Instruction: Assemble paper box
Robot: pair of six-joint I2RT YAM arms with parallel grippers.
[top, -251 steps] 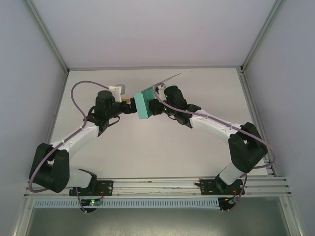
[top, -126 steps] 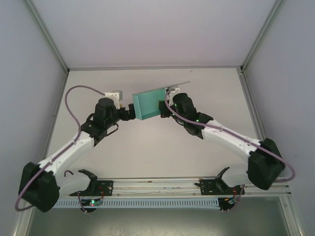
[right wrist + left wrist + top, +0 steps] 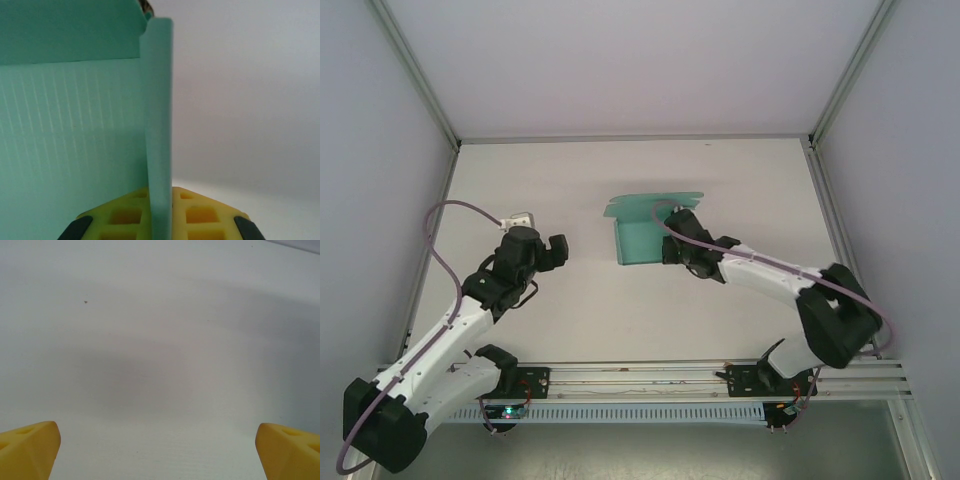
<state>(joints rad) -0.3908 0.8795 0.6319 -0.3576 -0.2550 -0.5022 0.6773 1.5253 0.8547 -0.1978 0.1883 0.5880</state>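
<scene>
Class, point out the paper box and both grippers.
paper box point(image 3: 640, 242): top external view, main teal panel.
left gripper point(image 3: 160, 452): left wrist view, between open fingertips.
right gripper point(image 3: 160, 207): right wrist view, between fingertips pinching box.

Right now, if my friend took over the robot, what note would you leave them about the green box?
Left gripper: open, nothing in it, over bare table, apart from the box.
Right gripper: shut on a thin side wall of the paper box.
Box: mid-table, in front of the right arm; I cannot tell if it rests on the table.
Done: walls look folded up.
Left: the far flap sticks out open; it likely needs folding and tucking.
</scene>
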